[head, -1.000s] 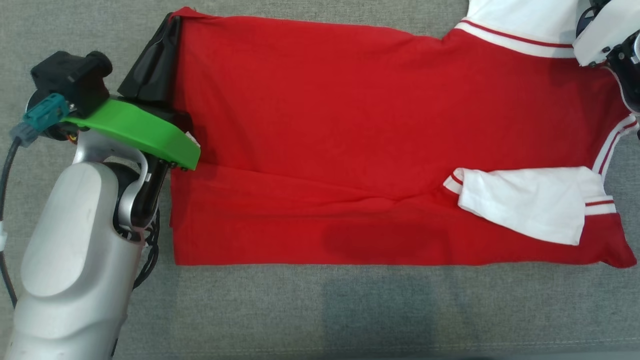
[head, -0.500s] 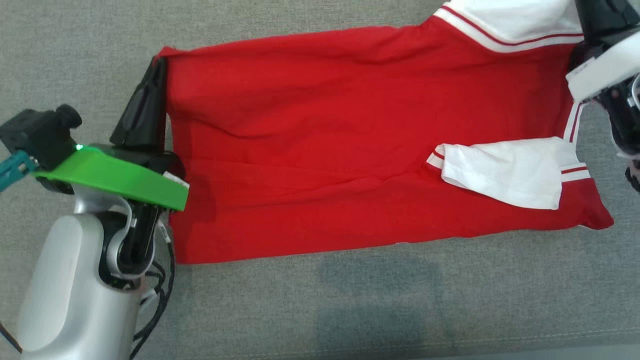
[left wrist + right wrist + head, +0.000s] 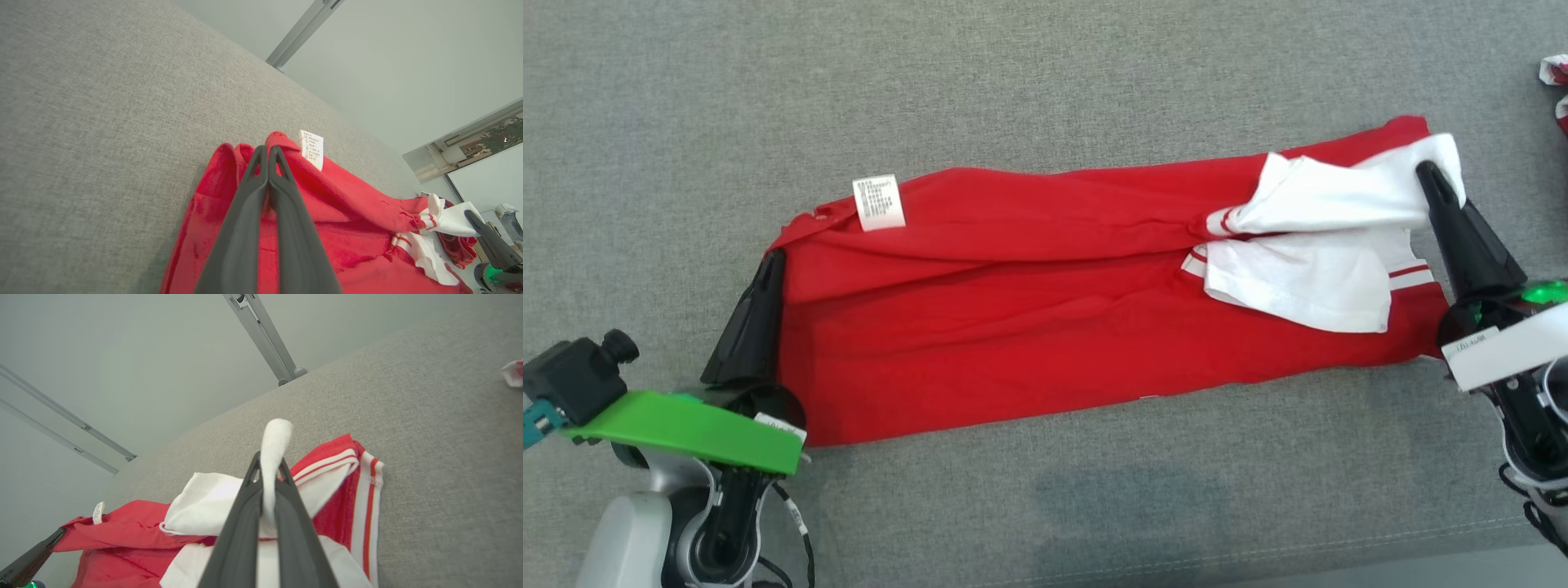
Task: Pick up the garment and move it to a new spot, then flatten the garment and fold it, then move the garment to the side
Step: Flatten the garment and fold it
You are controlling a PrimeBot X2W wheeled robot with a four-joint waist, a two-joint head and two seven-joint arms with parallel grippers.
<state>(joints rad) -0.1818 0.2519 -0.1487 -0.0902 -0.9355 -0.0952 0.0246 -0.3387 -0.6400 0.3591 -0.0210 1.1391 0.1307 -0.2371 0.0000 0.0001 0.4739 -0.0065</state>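
The garment [image 3: 1029, 327] is a red shirt with white sleeves and striped cuffs, folded lengthwise into a long band across the grey surface. My left gripper [image 3: 770, 265] is shut on the garment's red hem at its left end; in the left wrist view the fingers [image 3: 268, 153] pinch red cloth [image 3: 347, 228] beside a white care label [image 3: 312, 149]. My right gripper [image 3: 1425, 173] is shut on the garment's white sleeve at the right end. In the right wrist view, white fabric [image 3: 274, 457] sticks up between the fingers of the right gripper [image 3: 267, 463].
The grey fabric surface [image 3: 1045, 82] spreads wide behind and in front of the garment. A scrap of red-and-white cloth [image 3: 1553, 72] lies at the far right edge. A seam [image 3: 1258, 551] marks the surface's front edge. A metal post [image 3: 265, 339] stands behind the surface.
The far long edge of the garment has been brought over toward me, halving its width. Both grippers have come nearer with it, and the care label now faces up.
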